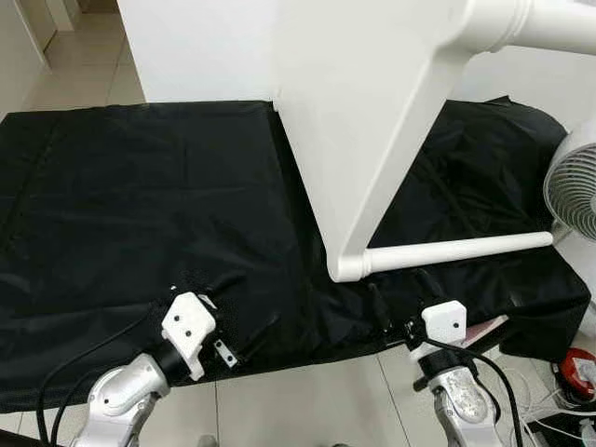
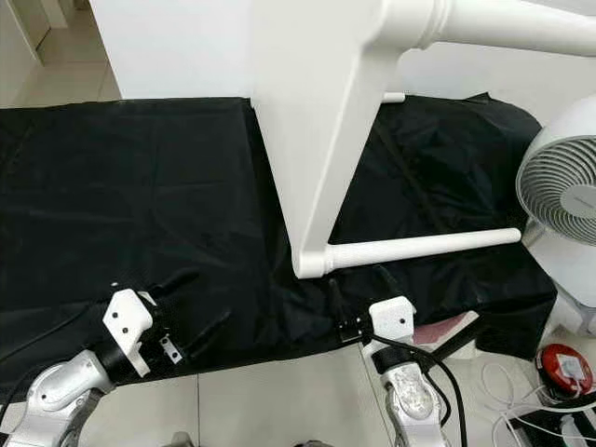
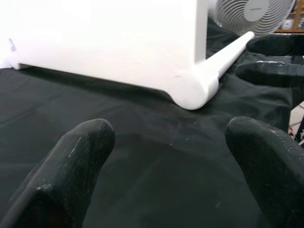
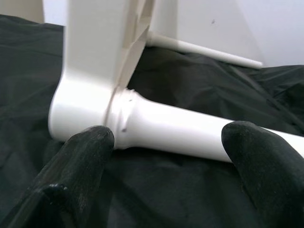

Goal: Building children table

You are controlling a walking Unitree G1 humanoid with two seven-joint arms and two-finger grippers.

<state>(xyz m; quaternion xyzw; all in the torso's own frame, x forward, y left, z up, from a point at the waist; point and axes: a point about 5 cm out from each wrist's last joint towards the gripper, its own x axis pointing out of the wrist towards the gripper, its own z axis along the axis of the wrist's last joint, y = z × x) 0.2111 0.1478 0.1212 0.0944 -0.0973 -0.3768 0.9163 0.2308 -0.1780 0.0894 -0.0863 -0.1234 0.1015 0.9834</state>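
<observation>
A white children's table lies on its side on a black cloth (image 1: 140, 205). Its flat top (image 1: 372, 121) stands on edge. One round leg (image 1: 456, 250) runs along the cloth to the right from the near corner (image 1: 346, 265), and another leg (image 1: 549, 23) sticks out higher up. My right gripper (image 1: 400, 291) is open just in front of that corner, and the leg's joint (image 4: 128, 118) shows between its fingers (image 4: 85, 161). My left gripper (image 3: 166, 156) is open low over the cloth at the near left, a short way from the table, holding nothing.
A white fan (image 1: 575, 186) stands at the cloth's right edge. A red object (image 1: 579, 365) and cables lie on the tiled floor (image 1: 307, 400) at the near right. A white wall (image 1: 196, 47) rises behind the cloth.
</observation>
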